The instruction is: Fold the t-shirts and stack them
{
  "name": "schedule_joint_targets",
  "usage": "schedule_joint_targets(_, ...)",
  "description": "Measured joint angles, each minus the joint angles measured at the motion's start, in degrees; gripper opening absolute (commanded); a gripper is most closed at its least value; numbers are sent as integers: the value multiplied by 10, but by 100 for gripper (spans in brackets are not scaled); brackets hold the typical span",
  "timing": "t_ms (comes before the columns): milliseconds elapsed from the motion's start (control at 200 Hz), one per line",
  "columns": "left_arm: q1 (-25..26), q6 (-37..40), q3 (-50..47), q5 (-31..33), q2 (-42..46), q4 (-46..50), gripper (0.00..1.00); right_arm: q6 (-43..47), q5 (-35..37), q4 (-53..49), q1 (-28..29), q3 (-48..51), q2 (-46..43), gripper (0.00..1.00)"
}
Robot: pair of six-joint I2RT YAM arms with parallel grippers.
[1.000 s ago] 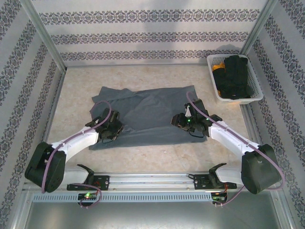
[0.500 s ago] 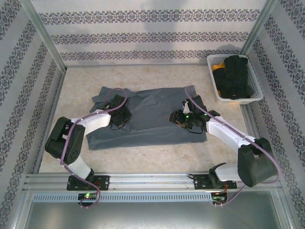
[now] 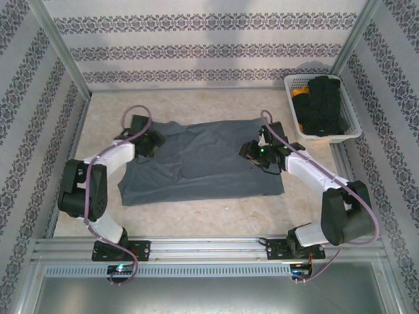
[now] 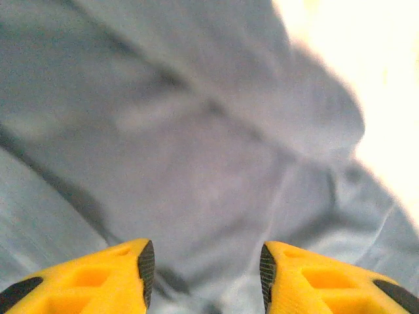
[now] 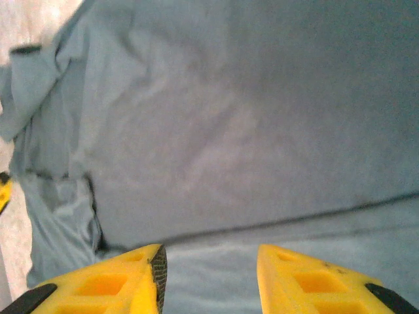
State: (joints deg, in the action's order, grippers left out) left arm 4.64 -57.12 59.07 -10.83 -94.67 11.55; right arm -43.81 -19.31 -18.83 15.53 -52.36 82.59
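One garment in play: a plain slate blue-grey soft cloth t-shirt [image 3: 203,163] with short sleeves, spread across the pale bench [image 3: 209,108] between the two arms and not yet a small rectangle.
Left end effector [image 3: 149,142]: over the shirt's far-left corner. Its wrist view shows the yellow fingers moderately apart with rumpled cloth below them and nothing pinched.
Right end effector [image 3: 257,152]: low over the shirt's right side, towards the far edge. The fingers stand at a similar moderate gap, cloth shows through it, and none looks gripped.
Just changed: a second ago the left arm sat at the shirt's near-left edge with its jaws closed. It has since swept to the far-left corner and let go. The left sleeve still sticks out onto the bench. The right arm has edged a little farther away.
Meaning for the task: I'd judge the left-side tuck is not yet laid, and that arm is free for its next grasp. The right side and the main folds remain.
Bystander: a white slatted plastic basket [image 3: 353,133] of dark clothes at the far right, well apart from the shirt.
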Motion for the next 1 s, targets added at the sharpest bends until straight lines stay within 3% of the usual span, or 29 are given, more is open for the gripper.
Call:
schedule_joint_targets(115,-83,4,49,-11,-16,5,40,-1,17,-2,-16,-48,42,42)
schedule_joint_targets(240,-126,18,125,-21,-72,14,39,-1,22,-2,-19,-109,93,43)
schedule_joint_targets(505,-178,24,174,-24,-175,77,45,3,21,-14,-19,-172,147,43)
schedule_joint_targets(699,-182,34,205,-25,-211,90,45,7,19,-23,-19,-188,162,43)
schedule_joint_targets(829,-182,42,210,-29,-229,82,37,7,19,-26,-19,-189,166,43)
schedule_joint_targets(1004,-183,48,206,-42,-234,56,16,8,19,-28,-23,-189,166,43)
